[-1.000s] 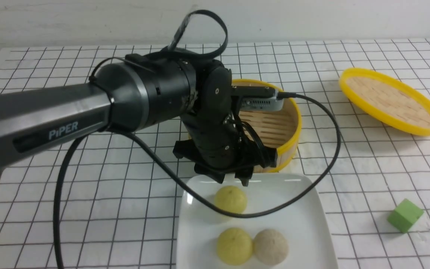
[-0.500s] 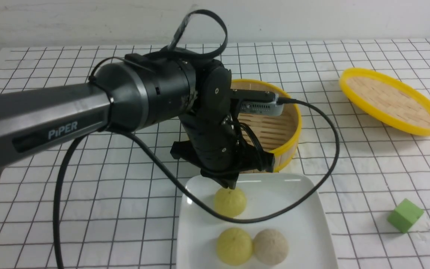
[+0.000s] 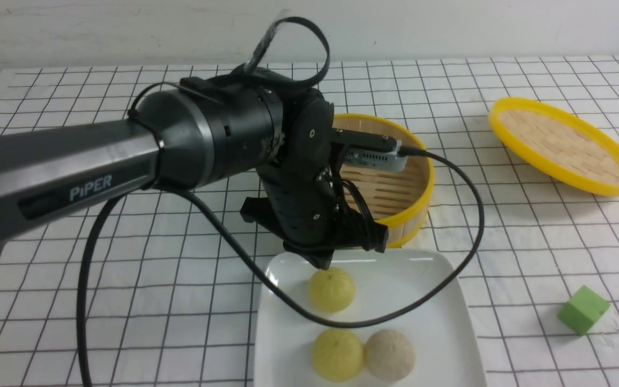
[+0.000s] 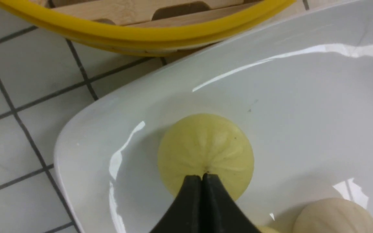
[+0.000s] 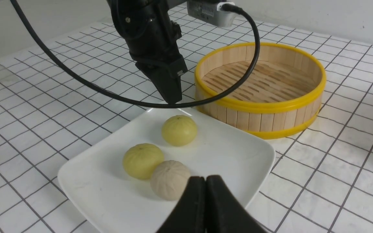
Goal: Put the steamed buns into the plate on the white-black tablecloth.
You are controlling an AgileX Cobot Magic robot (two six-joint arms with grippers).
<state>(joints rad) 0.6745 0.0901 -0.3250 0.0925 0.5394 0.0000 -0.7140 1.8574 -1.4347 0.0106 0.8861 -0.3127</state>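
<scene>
Left gripper (image 3: pixel 324 263): fingers pressed flat together, nothing between them, nothing held. Hangs tip-down over the far rim of the white square plate (image 3: pixel 427 312), just above and slightly behind the rear pale yellow bun (image 3: pixel 331 290); gap to the bun visible in the right wrist view, so no contact. In the left wrist view, closed tips overlapping the near side of that bun's pleated top.

Right gripper (image 5: pixel 205 178): seen only from its own wrist camera, jaws closed against each other, empty. Held well above the table, off in front of the plate, not close to the beige-white bun (image 3: pixel 390 356).

All three steamed buns inside the plate. Rear yellow one alone toward the far side; front pale yellow bun (image 3: pixel 337 355) and the beige-white one touching side by side toward the near edge.

Plate flat on the white-black grid tablecloth (image 3: pixel 180 279), just in front of the bamboo steamer basket (image 3: pixel 422 161), close but not clearly touching. Basket open, slatted floor bare.

Yellow-rimmed woven lid (image 3: pixel 562 145) far right, tilted, well apart from the basket. Green cube (image 3: pixel 583 310) on the cloth right of the plate, apart from it.

Black cable (image 3: pixel 470 226) looping from the left wrist camera out to the right and back across the plate, between rear bun and front pair in the front view.
</scene>
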